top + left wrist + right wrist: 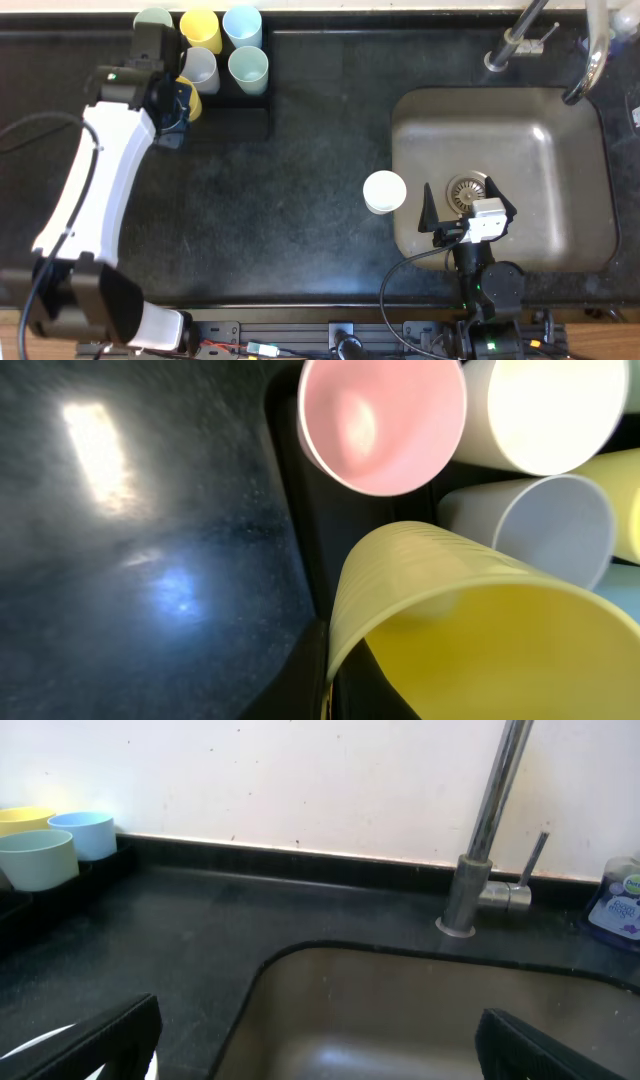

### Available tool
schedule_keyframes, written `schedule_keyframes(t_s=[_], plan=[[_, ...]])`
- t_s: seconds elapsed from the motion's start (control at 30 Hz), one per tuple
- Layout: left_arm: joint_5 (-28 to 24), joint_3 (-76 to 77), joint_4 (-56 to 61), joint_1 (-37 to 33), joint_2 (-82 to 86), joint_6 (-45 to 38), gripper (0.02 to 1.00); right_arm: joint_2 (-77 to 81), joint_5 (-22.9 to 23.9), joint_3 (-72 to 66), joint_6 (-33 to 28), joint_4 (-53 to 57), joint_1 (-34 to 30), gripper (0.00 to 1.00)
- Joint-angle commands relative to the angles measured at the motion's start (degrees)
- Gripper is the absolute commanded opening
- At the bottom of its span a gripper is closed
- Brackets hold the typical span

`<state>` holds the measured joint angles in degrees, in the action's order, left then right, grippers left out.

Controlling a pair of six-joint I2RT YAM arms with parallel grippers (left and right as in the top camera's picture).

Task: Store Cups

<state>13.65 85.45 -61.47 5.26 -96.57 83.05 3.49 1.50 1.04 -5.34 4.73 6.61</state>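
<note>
**Top view.** The left gripper (180, 100), at the near-left corner of the black rack (240, 122), grips a tilted yellow cup (470, 630). The right gripper (465, 205) hangs over the sink (560, 110) with its jaws wide apart. A loose white cup (384, 191) stands on the counter (300, 220), just left of the sink.

**Left wrist view.** A pink cup (383, 420) and a lavender cup (555, 525) sit in the rack beside the yellow cup.

**Right wrist view.** The faucet (490, 830) stands behind the sink. To the far right is a soap bottle (618, 905) whose blue label is probably too small to read.
</note>
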Motion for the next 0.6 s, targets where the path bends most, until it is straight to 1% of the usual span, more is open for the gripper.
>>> schedule_keyframes(t_s=[0.03, 0.43, 0.6], plan=[[-1.3, 0.0, 0.5, 0.0, -3.5, 1.5, 0.034, -0.5, 0.0, -0.8, 0.0, -0.3, -0.3, 0.998], [-1.0, 0.0, 2.1, 0.0, -7.5, 1.5, 0.034, -0.5, 0.0, -0.8, 0.0, -0.3, -0.3, 0.998], [-2.3, 0.0, 2.7, 0.0, -9.3, 1.4, 0.034, -0.5, 0.0, -0.8, 0.0, -0.3, -0.3, 0.996]])
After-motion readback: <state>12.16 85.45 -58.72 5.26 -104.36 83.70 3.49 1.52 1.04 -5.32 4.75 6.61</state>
